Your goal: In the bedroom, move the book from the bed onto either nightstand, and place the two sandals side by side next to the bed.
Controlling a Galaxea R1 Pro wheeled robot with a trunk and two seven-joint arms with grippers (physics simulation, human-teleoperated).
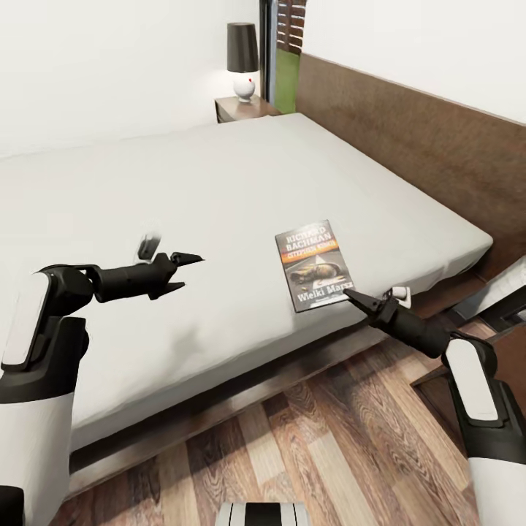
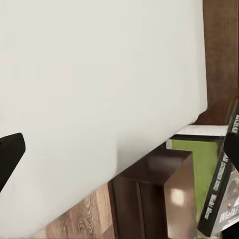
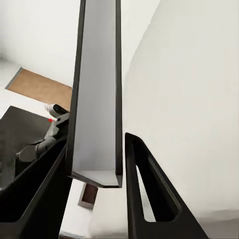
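The book (image 1: 314, 265) lies flat on the bed (image 1: 183, 190) near its foot edge. My right gripper (image 1: 356, 297), jaws parted and unladen, straddles its lower corner. Thin, light, flexible paperback: I would pinch that edge. Left gripper (image 1: 191, 267) hovers released.

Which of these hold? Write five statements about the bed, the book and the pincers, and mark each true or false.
1. The book lies flat on the bed. True.
2. The left pincer holds the book. False: it is open over the mattress, apart from the book.
3. A lamp stands on the nightstand beyond the bed. True.
4. The book lies at the bed's far corner. False: it is near the near edge, by the right pincer.
5. The floor is carpeted. False: wood planks.
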